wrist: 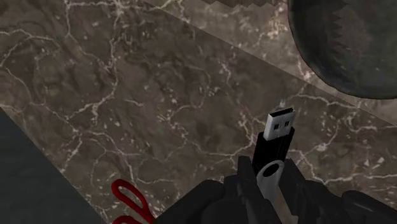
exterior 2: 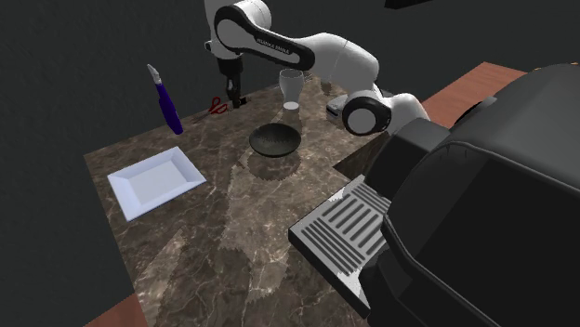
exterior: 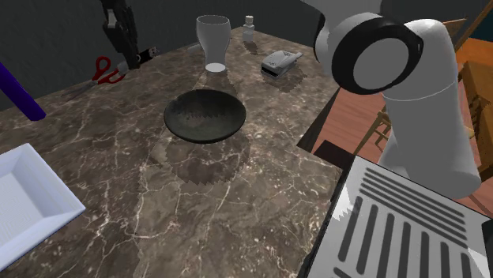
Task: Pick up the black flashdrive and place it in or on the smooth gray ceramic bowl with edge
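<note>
Here, in the shoulder view, a white tray (exterior: 22, 199) sits at the left edge of the marble bench (exterior: 158, 205), with red scissors (exterior: 105, 71) farther back. Just right of them, above the bench, the hand (exterior: 126, 54) clamps the black flashdrive (exterior: 143, 57), metal plug pointing outward. Farther right the dark grey bowl (exterior: 205, 115) rests well apart, then a glass (exterior: 213, 41).

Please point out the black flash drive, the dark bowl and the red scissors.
black flash drive with silver plug (wrist: 272, 151): wrist view, on its black body.
dark grey round bowl (exterior: 205, 117): shoulder view, on its bare inner floor.
red-handled scissors (exterior: 105, 69): shoulder view, on the red handles.
</note>
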